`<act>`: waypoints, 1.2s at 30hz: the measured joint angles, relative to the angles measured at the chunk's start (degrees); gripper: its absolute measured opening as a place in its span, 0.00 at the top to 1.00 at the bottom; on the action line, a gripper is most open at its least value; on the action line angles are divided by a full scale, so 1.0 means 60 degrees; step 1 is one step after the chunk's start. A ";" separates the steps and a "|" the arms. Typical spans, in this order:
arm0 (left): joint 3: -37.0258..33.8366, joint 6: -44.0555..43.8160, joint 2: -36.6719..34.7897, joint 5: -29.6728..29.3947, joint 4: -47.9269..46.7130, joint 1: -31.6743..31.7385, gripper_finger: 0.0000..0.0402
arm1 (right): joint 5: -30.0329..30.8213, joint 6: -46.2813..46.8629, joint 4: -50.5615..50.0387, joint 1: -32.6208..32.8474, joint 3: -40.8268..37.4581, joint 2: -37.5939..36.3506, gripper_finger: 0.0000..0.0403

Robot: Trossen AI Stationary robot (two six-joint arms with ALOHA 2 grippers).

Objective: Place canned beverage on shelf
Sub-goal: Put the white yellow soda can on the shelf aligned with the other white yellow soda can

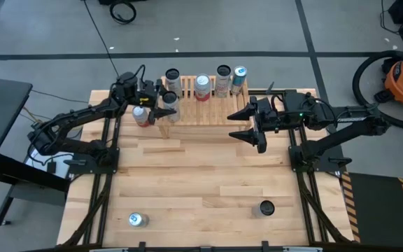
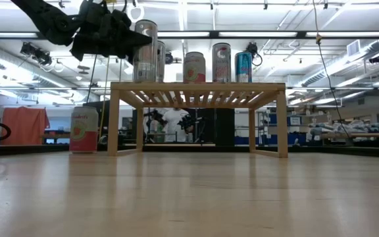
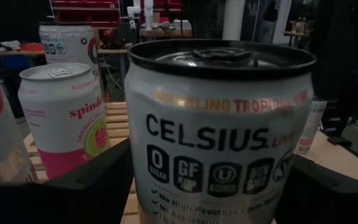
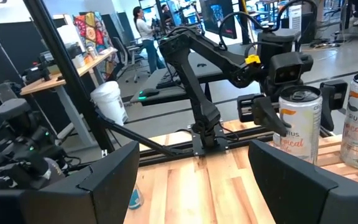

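Note:
The wooden shelf stands at the table's far middle. A silver Celsius can stands upright on the shelf's left front corner. My left gripper is open around it, with one finger on each side. In the left wrist view a narrow gap shows beside the can. More cans stand along the shelf's far edge. My right gripper waits open in the air by the shelf's right end.
A pink can stands on the table just left of the shelf, under my left arm. Two more cans stand near the table's front edge. People move about in the room beyond.

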 joint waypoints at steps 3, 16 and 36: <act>-0.0004 -0.0142 -0.0018 -0.0005 0.0022 0.0069 0.22 | -0.0002 0.0000 0.0000 0.0000 0.0000 0.0000 0.23; -0.0004 -0.0539 -0.0138 -0.0011 0.0011 0.0238 0.22 | 0.0000 -0.0092 -0.0007 0.0000 0.0000 0.0000 0.23; -0.0004 -0.1273 -0.0462 0.0393 0.0943 0.0238 0.22 | 0.0036 -0.0106 -0.0095 -0.0004 0.0000 0.0000 0.23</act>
